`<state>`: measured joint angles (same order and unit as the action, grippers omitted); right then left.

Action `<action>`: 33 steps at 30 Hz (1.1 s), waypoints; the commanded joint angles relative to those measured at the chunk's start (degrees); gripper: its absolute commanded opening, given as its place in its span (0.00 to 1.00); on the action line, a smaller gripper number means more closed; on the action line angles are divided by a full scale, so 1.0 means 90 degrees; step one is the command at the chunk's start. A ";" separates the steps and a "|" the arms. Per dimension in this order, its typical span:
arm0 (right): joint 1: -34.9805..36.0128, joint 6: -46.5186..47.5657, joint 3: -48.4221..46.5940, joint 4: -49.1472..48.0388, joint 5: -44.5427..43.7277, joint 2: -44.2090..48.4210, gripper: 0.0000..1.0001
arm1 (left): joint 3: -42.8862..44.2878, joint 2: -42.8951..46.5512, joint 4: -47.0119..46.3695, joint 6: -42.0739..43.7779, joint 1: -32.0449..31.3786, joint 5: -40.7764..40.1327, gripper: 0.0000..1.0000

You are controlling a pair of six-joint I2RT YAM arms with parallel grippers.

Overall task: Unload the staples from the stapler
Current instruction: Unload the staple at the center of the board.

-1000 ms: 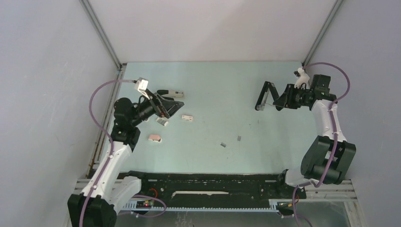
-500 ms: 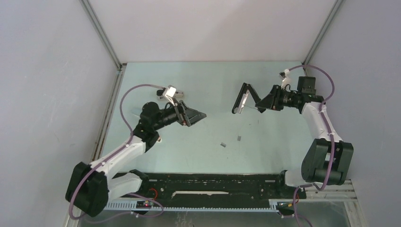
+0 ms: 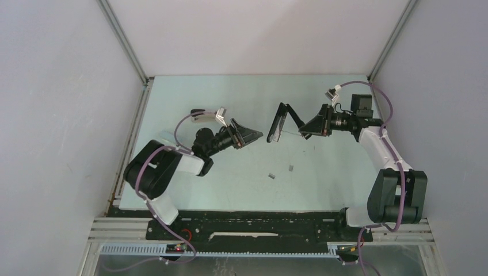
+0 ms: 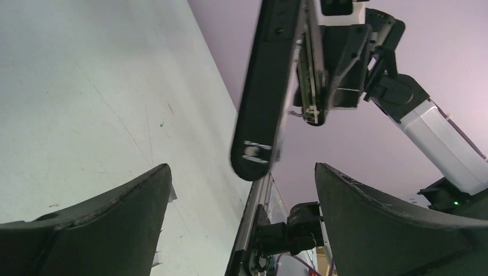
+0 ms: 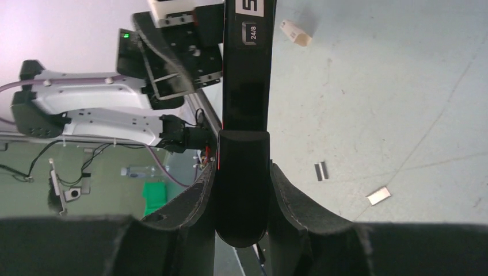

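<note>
Top external — right gripper [image 3: 305,127] clamps stapler [image 3: 278,123]; left gripper [image 3: 254,138] agape.

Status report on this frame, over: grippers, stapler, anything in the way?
Right gripper shut on the stapler, hinged open, off the table. Left gripper open, facing it, not touching. Two staples loose on the table; no obstruction seen.

Pale mint tabletop [image 3: 241,98], faintly scratched. Enclosed left, back, right by plain lilac-grey walls [image 3: 253,34]. Aluminium posts [image 3: 124,43] at far corners. Black rail [image 3: 288,220] along near edge. Even, diffuse light.
</note>
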<state>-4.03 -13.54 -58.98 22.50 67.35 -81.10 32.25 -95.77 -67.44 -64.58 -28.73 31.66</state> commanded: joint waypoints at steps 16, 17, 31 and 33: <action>0.0223 -0.1174 0.0125 -0.1493 0.1233 0.0121 0.00 | 0.1170 -0.1126 -0.2033 -0.1107 -0.0597 0.0403 0.86; 0.0232 -0.1201 0.0130 -0.1528 0.1272 0.0103 0.00 | 0.1197 -0.1145 -0.2040 -0.1129 -0.0597 0.0426 0.84; 0.0239 -0.1556 0.0256 -0.2089 0.1420 0.0112 0.00 | 0.1310 -0.1146 -0.2043 -0.1498 -0.0587 0.0682 0.60; 0.0224 -0.1547 0.0255 -0.2091 0.1424 0.0106 0.00 | 0.1335 -0.1135 -0.2045 -0.1531 -0.0578 0.0725 0.59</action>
<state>-1.96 -26.30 -55.86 7.38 76.16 -81.12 41.10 -106.24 -82.28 -76.97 -33.91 36.34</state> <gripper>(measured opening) 0.378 0.600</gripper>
